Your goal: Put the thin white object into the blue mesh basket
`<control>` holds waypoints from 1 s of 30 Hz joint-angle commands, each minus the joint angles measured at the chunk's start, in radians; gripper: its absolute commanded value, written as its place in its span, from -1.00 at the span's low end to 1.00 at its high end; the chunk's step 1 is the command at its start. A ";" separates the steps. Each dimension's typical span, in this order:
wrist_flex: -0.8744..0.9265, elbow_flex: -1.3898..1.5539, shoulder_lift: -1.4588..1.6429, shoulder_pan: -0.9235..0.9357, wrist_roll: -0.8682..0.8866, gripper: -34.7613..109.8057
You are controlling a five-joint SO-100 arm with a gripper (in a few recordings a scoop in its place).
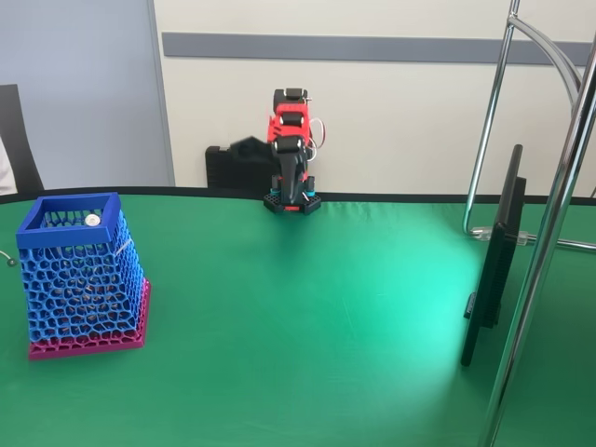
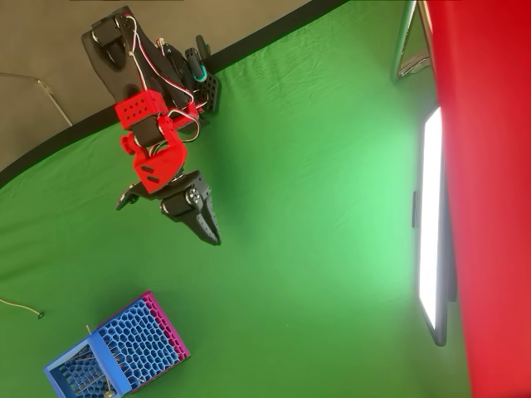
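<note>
The blue mesh basket stands upright on its magenta base at the left of the green table. A small white round thing sits at its rim. The thin white object is a pale, curved cord with a small knob. It lies on the cloth left of the basket and runs off the picture's edge. My gripper hangs on the folded red and black arm at the table's far edge, well away from both. Its fingers are together and hold nothing.
A dark flat monitor stands edge-on at the right, with a chrome tube stand beside it. A black box sits behind the arm's base. In the overhead view a thin pale sliver sticks up at the basket's rim corner.
</note>
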 commanded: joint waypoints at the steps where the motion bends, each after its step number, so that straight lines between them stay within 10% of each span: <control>1: -0.084 0.101 0.063 -0.009 -0.017 -0.51; 30: 0.341 0.288 0.419 0.040 0.120 -0.41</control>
